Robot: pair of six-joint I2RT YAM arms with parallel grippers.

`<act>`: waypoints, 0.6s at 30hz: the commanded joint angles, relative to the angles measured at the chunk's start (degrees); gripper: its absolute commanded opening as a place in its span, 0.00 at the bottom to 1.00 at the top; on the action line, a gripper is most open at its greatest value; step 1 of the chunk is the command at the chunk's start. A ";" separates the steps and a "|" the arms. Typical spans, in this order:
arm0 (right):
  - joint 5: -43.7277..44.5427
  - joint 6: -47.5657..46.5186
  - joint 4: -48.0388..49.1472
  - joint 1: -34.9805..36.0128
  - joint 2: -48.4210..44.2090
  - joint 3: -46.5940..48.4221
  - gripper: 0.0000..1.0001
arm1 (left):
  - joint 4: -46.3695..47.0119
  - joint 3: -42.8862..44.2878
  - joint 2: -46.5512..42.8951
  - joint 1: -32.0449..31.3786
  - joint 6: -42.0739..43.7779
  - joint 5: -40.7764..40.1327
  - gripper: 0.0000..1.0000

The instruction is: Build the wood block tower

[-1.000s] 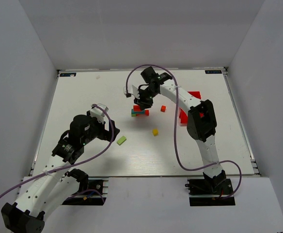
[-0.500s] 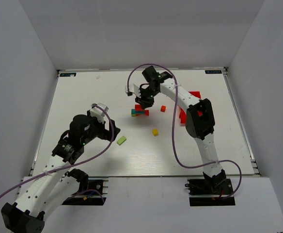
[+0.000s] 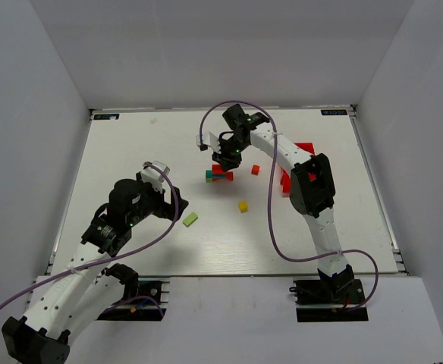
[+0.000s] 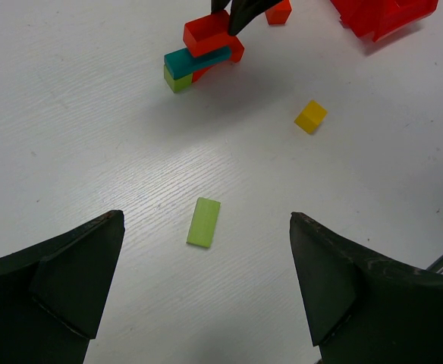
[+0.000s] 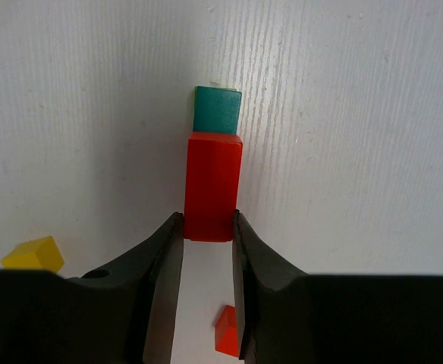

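My right pincer (image 5: 206, 224) clamps red bar (image 5: 214, 178) atop tower (image 3: 219, 174), toward desk's (image 3: 130, 152) far edge; long axis follows teal bar (image 5: 217, 110); left pincer (image 4: 205, 220) gapes empty, farther off.

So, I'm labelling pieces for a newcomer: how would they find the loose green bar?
On the white table, find the block tower at mid-table and come toward the near edge, slightly left. The lime green bar lies flat there, alone; the nearby yellow cube is squarer.
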 commanded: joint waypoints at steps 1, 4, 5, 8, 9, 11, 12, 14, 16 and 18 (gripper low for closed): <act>-1.64 -0.37 -1.04 -0.09 0.92 2.21 0.00 | 0.38 1.06 -0.88 -0.30 0.20 0.66 1.00; -1.91 -0.37 -1.13 -0.18 1.10 2.12 0.00 | 0.38 1.06 -0.88 -0.30 0.20 0.66 1.00; -1.91 -0.37 -1.13 -0.18 1.01 2.12 0.00 | 0.38 1.06 -0.88 -0.30 0.20 0.66 1.00; -1.82 -0.45 -1.13 -0.27 1.19 2.03 0.00 | 0.38 1.06 -0.35 -0.30 0.20 0.66 1.00; -1.91 -0.37 -1.13 -0.27 1.27 2.21 0.00 | 0.38 1.06 -0.35 -0.30 0.20 0.66 1.00; -2.08 -0.37 -1.13 -0.01 1.27 1.94 0.00 | 0.38 1.06 -0.35 -0.30 0.20 0.66 1.00; -1.99 -0.28 -1.04 -0.27 1.19 2.03 0.00 | 0.38 1.06 -0.35 -0.30 0.20 0.66 1.00; -1.99 -0.11 -0.87 -0.27 1.28 1.77 0.00 | 0.38 1.06 -0.35 -0.30 0.20 0.66 1.00; -1.99 -0.02 -0.87 -0.18 1.27 1.86 0.00 | 0.38 1.06 -0.35 -0.30 0.20 0.66 1.00; -1.91 0.16 -0.78 -0.09 1.27 1.77 0.00 | 0.38 1.06 -0.35 -0.30 0.20 0.66 1.00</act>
